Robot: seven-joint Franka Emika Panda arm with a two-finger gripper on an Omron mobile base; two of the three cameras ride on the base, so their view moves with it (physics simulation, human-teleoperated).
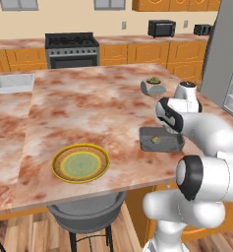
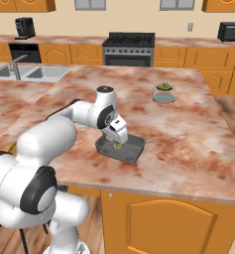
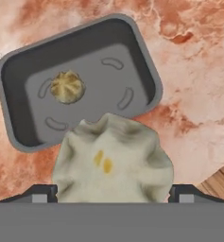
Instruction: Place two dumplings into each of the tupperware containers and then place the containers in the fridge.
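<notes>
A dark grey tupperware container lies on the marble island near its right front corner, also seen from the base cameras. One dumpling rests inside it, towards one end. My gripper hovers just above the tub, jaws closed on a second, pale pleated dumpling that blocks the tub's near rim. The grey fridge stands at the right with its door open.
A yellow-rimmed round plate sits near the island's front edge, over a grey stool. A potted plant in a bowl stands farther back. The sink is at the left, and the island edge lies close beside the tub.
</notes>
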